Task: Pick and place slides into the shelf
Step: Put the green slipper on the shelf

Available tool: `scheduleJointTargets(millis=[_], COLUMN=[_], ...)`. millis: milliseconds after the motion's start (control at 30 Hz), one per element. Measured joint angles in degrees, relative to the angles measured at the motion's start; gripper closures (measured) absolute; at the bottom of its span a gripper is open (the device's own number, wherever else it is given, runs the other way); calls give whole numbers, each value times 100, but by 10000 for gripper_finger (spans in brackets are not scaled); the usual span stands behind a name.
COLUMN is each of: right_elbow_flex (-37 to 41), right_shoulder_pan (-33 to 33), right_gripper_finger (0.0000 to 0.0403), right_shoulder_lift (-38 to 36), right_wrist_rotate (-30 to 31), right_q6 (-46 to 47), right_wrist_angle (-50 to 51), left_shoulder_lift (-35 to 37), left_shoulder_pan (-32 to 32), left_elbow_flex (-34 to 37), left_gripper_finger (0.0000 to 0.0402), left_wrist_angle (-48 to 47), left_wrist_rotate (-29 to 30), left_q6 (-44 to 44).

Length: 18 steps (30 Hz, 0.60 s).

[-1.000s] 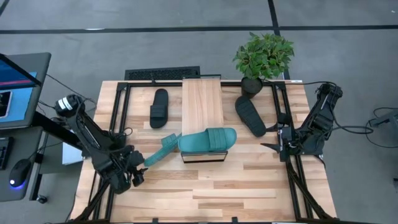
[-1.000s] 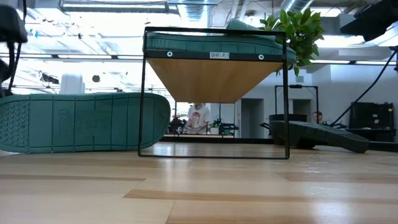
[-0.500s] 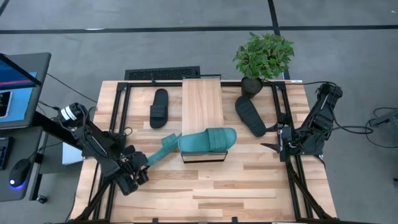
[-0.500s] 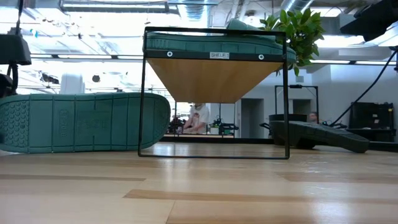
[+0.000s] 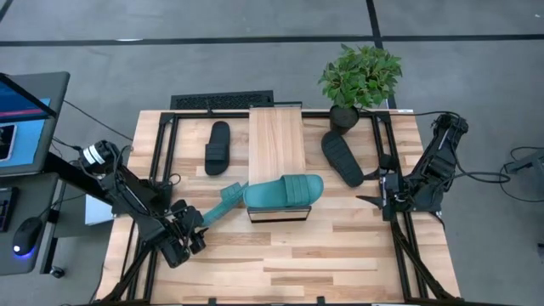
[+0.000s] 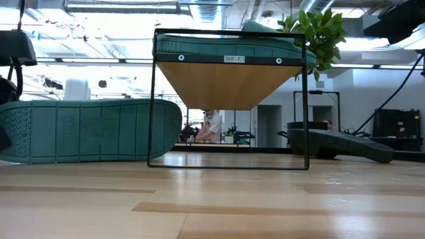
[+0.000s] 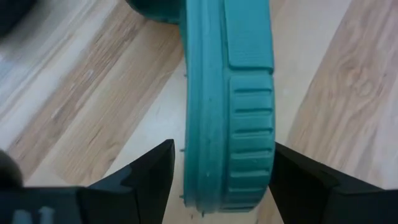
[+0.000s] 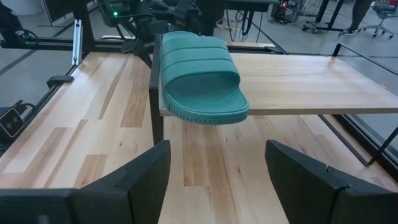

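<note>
The step in hand is judged to be the pick-up of the second teal slide (image 5: 223, 204), approached by the left gripper (image 5: 192, 231) near the front left of the bench (image 5: 340, 255). In the left wrist view the gripper's fingers (image 7: 149, 177) are being held apart, released, straddling the end of this slide (image 7: 230, 106) without visibly pressing on it. The slide is being seen standing on its edge, its ribbed sole showing in the low view (image 6: 89, 129). Its long axis is running diagonally, one end pointing toward the left gripper and the other toward the near end of the shelf (image 5: 276, 144), which it is lying just beside or touching; which cannot be told.

The next move is judged to call for closing the fingers on the sole edge, lifting, and turning the slide flat before it is carried to the shelf.

Farther in, the first teal slide (image 5: 285, 190) is already being carried on the near end of the shelf, lying crosswise to the shelf's length, its open toe overhanging toward the right gripper (image 5: 380, 201). That gripper is waiting at the right edge of the bench, fingers apart and holding nothing.

Farther still, two black slides are being left on the bench: one (image 5: 218, 147) left of the shelf, lying roughly parallel to it, and one (image 5: 342, 158) right of it, lying diagonally near the potted plant (image 5: 360, 76).
</note>
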<state>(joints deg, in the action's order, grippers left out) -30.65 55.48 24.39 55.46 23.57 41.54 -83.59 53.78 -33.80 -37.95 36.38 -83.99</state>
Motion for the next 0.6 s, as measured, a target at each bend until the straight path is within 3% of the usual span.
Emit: scheduleJointTargets(millis=[400, 500, 600], right_elbow_flex=[0, 0, 0], right_shoulder_pan=[0, 0, 0], right_gripper_finger=[148, 148, 148], right_shoulder_lift=[1, 1, -1], right_wrist_rotate=[0, 0, 0], right_q6=[0, 0, 0], right_wrist_angle=[2, 2, 2], left_shoulder_lift=[0, 2, 2], left_shoulder_pan=[0, 0, 0], left_elbow_flex=[0, 0, -2], left_gripper_finger=[177, 198, 247], left_wrist_angle=[-5, -40, -37], left_wrist_rotate=[37, 33, 33], left_q6=[-21, -117, -179])
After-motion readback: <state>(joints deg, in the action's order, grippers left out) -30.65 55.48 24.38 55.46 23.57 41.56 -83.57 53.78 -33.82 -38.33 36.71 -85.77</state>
